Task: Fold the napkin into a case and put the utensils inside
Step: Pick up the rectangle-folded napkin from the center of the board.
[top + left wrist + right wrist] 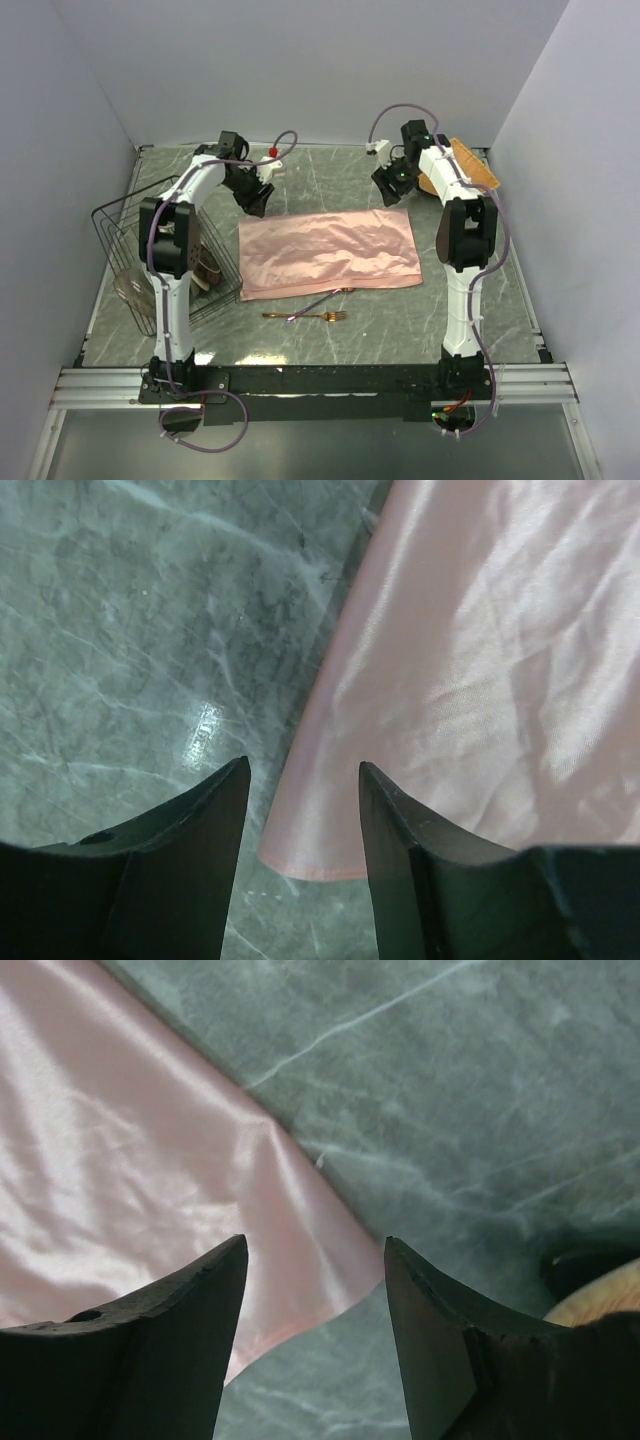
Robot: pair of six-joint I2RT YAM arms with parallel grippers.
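From above, the napkin point(330, 252) lies flat in mid-counter point(300, 180) as a wide salmon-pink rectangle, its long axis running left to right. The left fingers point(256, 205) hang over its far left corner and the right fingers point(388, 188) over its far right corner, so each arm is nearest its own corner. The cloth spreads from both toward the arm bases. Just beside the near edge lie the fork point(310, 316) and the spoon point(322, 300); the spoon's far end seems to reach the hem.

In the left wrist view, the left fingers point(190, 850) stand apart and clamp nothing. The corner of the napkin point(480, 660) lies on the counter in the gap between them, and the shiny, creased cloth extends up and to the right.

In the right wrist view, the right fingers point(170, 1340) are likewise apart and empty. The corner of the napkin point(130, 1160) sits between them, slightly puckered, with the cloth running up and to the left. A tan mat point(600, 1305) shows at the lower right.
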